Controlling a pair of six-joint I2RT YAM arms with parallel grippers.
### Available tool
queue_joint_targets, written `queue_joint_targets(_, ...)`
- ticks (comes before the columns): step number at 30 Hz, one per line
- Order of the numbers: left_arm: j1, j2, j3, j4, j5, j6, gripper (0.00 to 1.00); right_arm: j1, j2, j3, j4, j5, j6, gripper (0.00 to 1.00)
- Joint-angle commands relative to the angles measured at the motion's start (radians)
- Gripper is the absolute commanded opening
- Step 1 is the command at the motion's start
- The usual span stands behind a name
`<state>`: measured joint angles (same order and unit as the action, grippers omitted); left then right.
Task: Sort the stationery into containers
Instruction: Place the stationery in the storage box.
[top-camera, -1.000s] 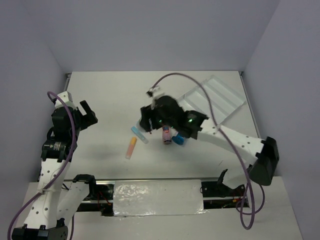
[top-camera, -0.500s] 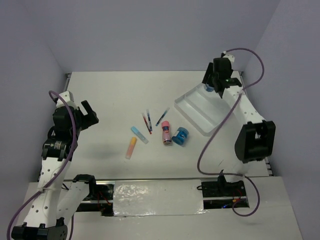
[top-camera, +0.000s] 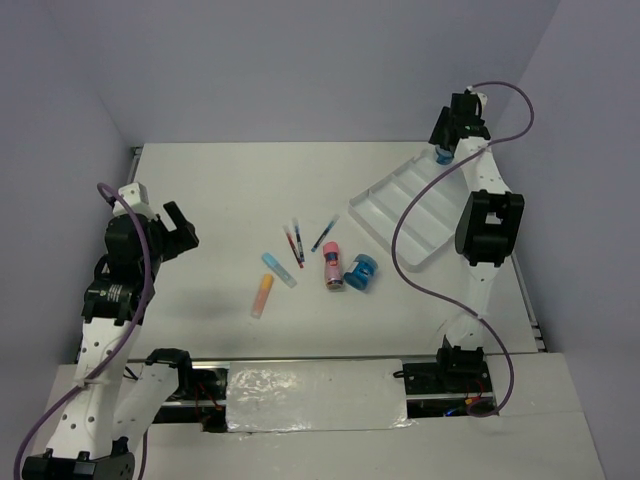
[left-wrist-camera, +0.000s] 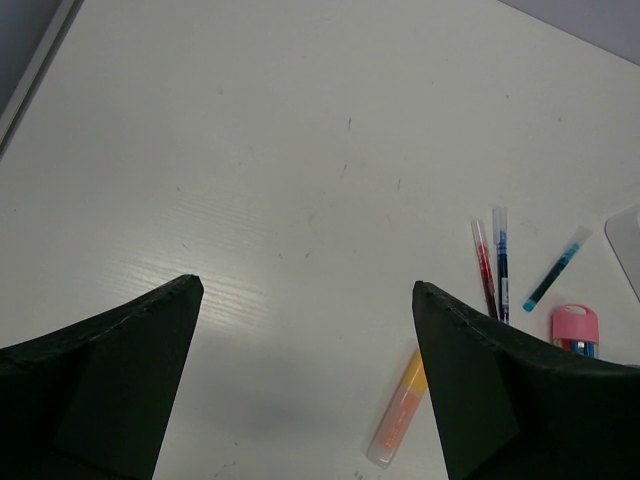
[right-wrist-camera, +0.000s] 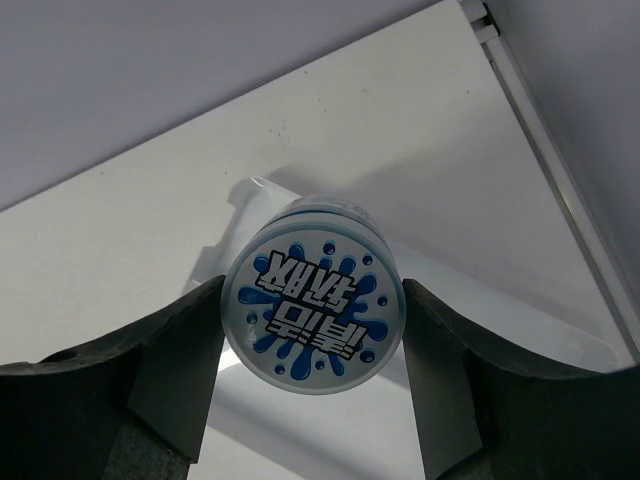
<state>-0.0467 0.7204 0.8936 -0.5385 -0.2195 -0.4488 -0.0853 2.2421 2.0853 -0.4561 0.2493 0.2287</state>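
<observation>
My right gripper (top-camera: 445, 147) is shut on a blue round jar (top-camera: 441, 157) and holds it over the far corner of the white divided tray (top-camera: 412, 213). In the right wrist view the jar's splash-patterned lid (right-wrist-camera: 313, 305) sits between both fingers, above the tray (right-wrist-camera: 300, 440). On the table lie the second blue jar (top-camera: 361, 272), the pink-orange tube (top-camera: 333, 268), red and blue pens (top-camera: 295, 245), another blue pen (top-camera: 323, 235), a light-blue bar (top-camera: 279, 269) and an orange bar (top-camera: 262, 296). My left gripper (top-camera: 180, 225) is open and empty, well left of them.
The left wrist view shows the left gripper (left-wrist-camera: 306, 288) above bare table, with the orange bar (left-wrist-camera: 400, 415), the pens (left-wrist-camera: 492, 265) and the tube (left-wrist-camera: 575, 328) ahead to the right. The table's back edge and walls lie close behind the tray.
My right arm swung from the items at the table's middle to the tray with the blue jar, then on to the tray's far corner. The left arm has not moved.
</observation>
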Motion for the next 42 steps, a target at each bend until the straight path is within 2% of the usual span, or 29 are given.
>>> queue_joint_targets(1, -0.002, -0.009, 0.027, 0.034, 0.025, 0.005, 0.99, 0.012, 0.005, 0.076, 0.048, -0.030, -0.048, 0.16)
queue_joint_targets(12, -0.002, 0.001, 0.028, 0.032, 0.035, 0.005, 0.99, 0.005, 0.070, 0.055, 0.059, -0.053, -0.040, 0.20)
queue_joint_targets(14, -0.002, 0.001, 0.028, 0.032, 0.039, 0.005, 0.99, 0.005, 0.060, 0.042, 0.066, -0.053, -0.040, 0.31)
queue_joint_targets(16, -0.002, 0.001, 0.028, 0.032, 0.039, 0.005, 0.99, 0.005, 0.060, 0.044, 0.062, -0.048, -0.045, 0.59)
queue_joint_targets(18, -0.002, -0.001, 0.028, 0.032, 0.040, 0.007, 0.99, 0.005, 0.060, 0.047, 0.056, -0.041, -0.051, 0.72)
queue_joint_targets(24, -0.002, 0.001, 0.027, 0.035, 0.043, 0.009, 0.99, 0.002, 0.071, 0.067, 0.030, -0.031, -0.045, 0.89)
queue_joint_targets(26, -0.002, 0.008, 0.024, 0.037, 0.049, 0.009, 0.99, 0.002, 0.062, 0.081, 0.007, -0.042, -0.032, 1.00)
queue_joint_targets(28, -0.002, 0.016, 0.021, 0.048, 0.064, 0.015, 0.99, 0.002, 0.044, 0.082, -0.009, -0.047, -0.014, 1.00)
queue_joint_targets(31, -0.004, 0.048, 0.001, 0.110, 0.202, 0.036, 0.99, 0.004, -0.037, 0.067, -0.068, -0.091, 0.050, 1.00)
queue_joint_targets(33, -0.031, 0.091, 0.024, 0.115, 0.279, 0.021, 0.99, 0.019, -0.183, 0.001, -0.072, -0.148, 0.077, 1.00)
queue_joint_targets(34, -0.057, 0.117, 0.039, 0.114, 0.278, 0.003, 0.99, 0.028, -0.243, -0.107, -0.061, -0.162, 0.074, 1.00)
queue_joint_targets(35, -0.117, 0.172, 0.074, 0.118, 0.272, -0.042, 0.99, 0.050, -0.377, -0.243, -0.027, -0.197, 0.057, 1.00)
queue_joint_targets(36, -0.161, 0.201, 0.091, 0.127, 0.243, -0.079, 0.99, 0.062, -0.445, -0.308, -0.013, -0.215, 0.044, 1.00)
queue_joint_targets(37, -0.302, 0.270, 0.131, 0.158, 0.224, -0.124, 0.99, 0.071, -0.569, -0.371, -0.010, -0.232, 0.035, 1.00)
queue_joint_targets(38, -0.402, 0.319, 0.163, 0.169, 0.183, -0.131, 0.99, 0.079, -0.625, -0.434, -0.010, -0.245, 0.038, 1.00)
queue_joint_targets(39, -0.497, 0.370, 0.209, 0.169, 0.046, -0.131, 0.99, 0.109, -0.686, -0.568, 0.011, -0.289, 0.034, 1.00)
queue_joint_targets(40, -0.587, 0.501, 0.314, 0.160, 0.007, -0.092, 0.99, 0.120, -0.799, -0.635, 0.017, -0.345, 0.032, 1.00)
queue_joint_targets(41, -0.693, 0.575, 0.368, 0.150, 0.014, -0.059, 0.99, 0.136, -0.849, -0.693, 0.033, -0.350, 0.050, 1.00)
queue_joint_targets(42, -0.726, 0.712, 0.469, 0.143, 0.079, -0.036, 0.99, 0.171, -0.899, -0.800, 0.033, -0.346, 0.058, 1.00)
